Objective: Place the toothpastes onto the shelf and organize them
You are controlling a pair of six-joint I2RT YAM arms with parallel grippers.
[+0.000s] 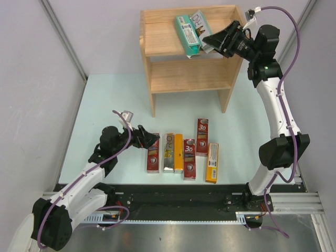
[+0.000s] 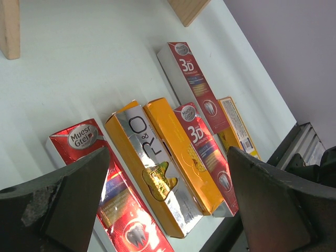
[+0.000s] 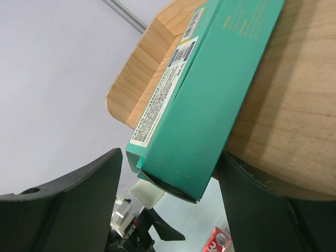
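- a pale table (image 1: 105, 105) is seen under everything, with both arms bolted at its near edge.
- the shelf (image 1: 157, 39) is set at the table's far side, and two cartons are laid on its top tier.
- the right gripper (image 1: 206, 44) is held at the front edge of the top tier. its jaws are parted to either side of the silver carton's near end, and nothing is clamped.
- the left gripper (image 1: 152, 142) is held low over the table, fully released, with nothing between its fingers (image 2: 68, 199).
- the teal carton (image 1: 187, 32) is laid flat and angled on the top tier, its near end jutting past the edge.
- a silver carton (image 1: 201, 22) is laid just beside it on the right.
- six cartons are laid on the table between shelf and arm bases:
- a red carton (image 1: 153, 153) is seen just beside the left gripper.
- a second silver carton (image 1: 168, 152), an orange carton (image 1: 178, 153) and a 3d carton (image 1: 189, 159) are packed side by side.
- a far 3d carton (image 1: 202, 136) is placed nearer the shelf.
- a yellow carton (image 1: 212, 163) is set slightly apart at the right.
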